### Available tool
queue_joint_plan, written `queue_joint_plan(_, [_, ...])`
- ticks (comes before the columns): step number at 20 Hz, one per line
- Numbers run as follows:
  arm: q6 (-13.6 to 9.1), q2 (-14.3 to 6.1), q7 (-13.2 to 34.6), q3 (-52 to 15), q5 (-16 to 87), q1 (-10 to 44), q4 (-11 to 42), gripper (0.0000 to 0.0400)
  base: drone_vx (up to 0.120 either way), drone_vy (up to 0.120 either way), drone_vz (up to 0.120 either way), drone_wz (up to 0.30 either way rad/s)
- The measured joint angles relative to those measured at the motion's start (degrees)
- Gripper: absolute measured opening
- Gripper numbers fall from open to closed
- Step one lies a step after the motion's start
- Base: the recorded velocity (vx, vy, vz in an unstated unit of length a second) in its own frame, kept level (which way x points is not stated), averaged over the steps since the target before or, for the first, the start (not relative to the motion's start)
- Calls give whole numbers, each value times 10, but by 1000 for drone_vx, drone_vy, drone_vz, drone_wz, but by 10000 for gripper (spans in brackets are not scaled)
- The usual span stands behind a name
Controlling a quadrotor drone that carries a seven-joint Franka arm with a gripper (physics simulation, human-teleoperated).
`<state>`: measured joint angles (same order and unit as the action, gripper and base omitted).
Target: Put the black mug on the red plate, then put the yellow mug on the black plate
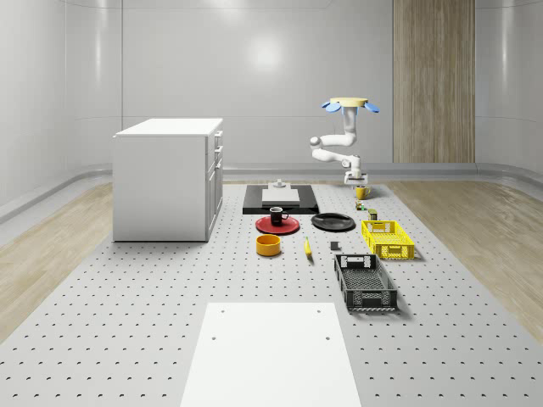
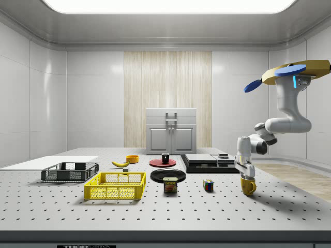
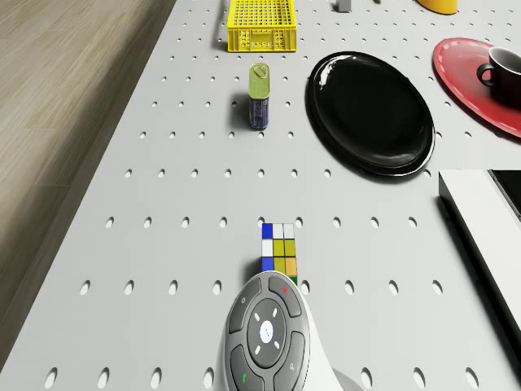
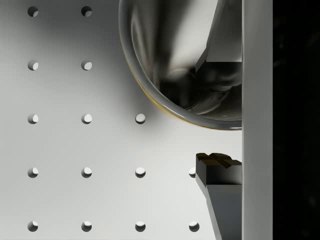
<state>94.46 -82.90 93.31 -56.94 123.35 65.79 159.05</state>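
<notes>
Red plate (image 3: 480,77), black mug (image 3: 501,68) cut by drone view edge.

Perforated grey table (image 1: 127,297) carries a white cabinet (image 1: 167,178) near its far left corner and a white sheet (image 1: 270,352) at the near edge. Middle: black slab (image 1: 280,202), red plate (image 1: 277,225) with black mug (image 1: 276,215) on it, black plate (image 1: 333,222), orange bowl (image 1: 268,245), banana (image 1: 307,248). Right side: yellow crate (image 1: 387,238), black crate (image 1: 364,282), tin can (image 2: 170,185), colour cube (image 2: 208,185), yellow mug (image 2: 248,187).
</notes>
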Motion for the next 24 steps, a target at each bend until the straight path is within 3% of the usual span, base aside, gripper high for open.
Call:
queue_joint_plan(8, [-13, 3, -2, -15, -13, -7, 10, 117, 0, 0, 0, 0])
queue_joint_plan(16, [-39, 4, -1, -62, -57, -19, 33, 111, 0, 0, 120, 0])
queue_joint_plan(24, [-45, 4, 1, -78, -72, -21, 39, 110, 120, -115, 120, 0])
